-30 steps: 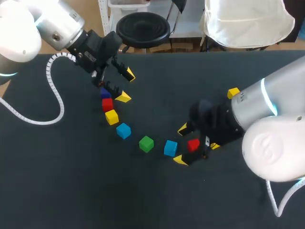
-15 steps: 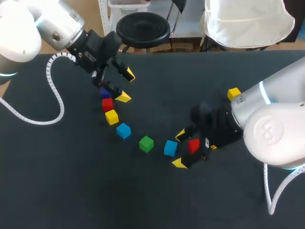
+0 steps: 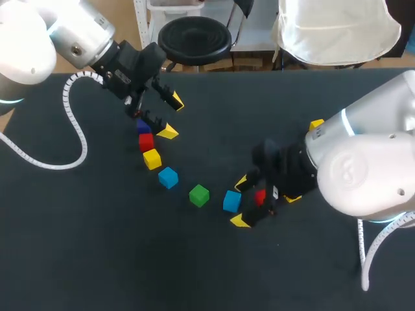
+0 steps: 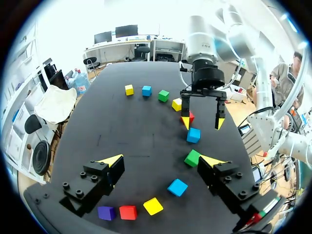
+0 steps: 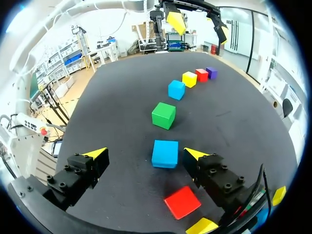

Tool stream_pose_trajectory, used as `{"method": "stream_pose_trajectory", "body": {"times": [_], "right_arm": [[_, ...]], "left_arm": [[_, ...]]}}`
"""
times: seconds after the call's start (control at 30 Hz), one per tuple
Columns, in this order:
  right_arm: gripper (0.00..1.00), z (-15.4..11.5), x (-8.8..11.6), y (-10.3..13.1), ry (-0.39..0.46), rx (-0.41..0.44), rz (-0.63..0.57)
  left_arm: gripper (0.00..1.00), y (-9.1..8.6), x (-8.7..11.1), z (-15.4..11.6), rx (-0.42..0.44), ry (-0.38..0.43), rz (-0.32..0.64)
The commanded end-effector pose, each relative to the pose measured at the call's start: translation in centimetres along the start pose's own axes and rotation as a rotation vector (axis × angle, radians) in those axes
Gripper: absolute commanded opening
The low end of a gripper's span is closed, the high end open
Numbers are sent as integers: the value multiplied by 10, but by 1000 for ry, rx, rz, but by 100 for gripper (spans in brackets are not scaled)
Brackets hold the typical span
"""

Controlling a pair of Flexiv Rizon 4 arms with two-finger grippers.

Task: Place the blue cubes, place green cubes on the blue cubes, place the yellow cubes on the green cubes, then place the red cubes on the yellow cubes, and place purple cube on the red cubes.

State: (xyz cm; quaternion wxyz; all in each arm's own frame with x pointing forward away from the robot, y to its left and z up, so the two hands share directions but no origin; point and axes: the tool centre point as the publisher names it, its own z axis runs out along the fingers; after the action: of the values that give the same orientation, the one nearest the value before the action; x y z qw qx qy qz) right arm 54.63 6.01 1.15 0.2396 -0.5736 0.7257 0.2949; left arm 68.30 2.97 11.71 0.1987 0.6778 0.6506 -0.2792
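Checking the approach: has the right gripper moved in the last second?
Yes. In the head view the right gripper has slid left, closing on the blue cube nearest it, which has stayed put beside the green cube.

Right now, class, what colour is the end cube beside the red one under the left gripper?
Purple; that cube shows best in left wrist view.

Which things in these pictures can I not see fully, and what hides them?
Head view: the right arm covers most of the far yellow cube.
Head view: the right hand hides part of the red cube.
Head view: the left hand overlaps the purple cube.
Right wrist view: the picture's rim cuts off the near yellow cube.
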Motion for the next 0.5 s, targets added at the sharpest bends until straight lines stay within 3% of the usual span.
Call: {"method": "stream_pose_trajectory", "body": {"times": [0.03, 0.5], "right_arm": [[100, 3, 5, -9, -22, -33, 13], [100, 5, 5, -13, -19, -44, -6]], "left_arm": [[100, 1, 0, 0, 2, 3, 0], [100, 1, 0, 0, 2, 3, 0]]}}
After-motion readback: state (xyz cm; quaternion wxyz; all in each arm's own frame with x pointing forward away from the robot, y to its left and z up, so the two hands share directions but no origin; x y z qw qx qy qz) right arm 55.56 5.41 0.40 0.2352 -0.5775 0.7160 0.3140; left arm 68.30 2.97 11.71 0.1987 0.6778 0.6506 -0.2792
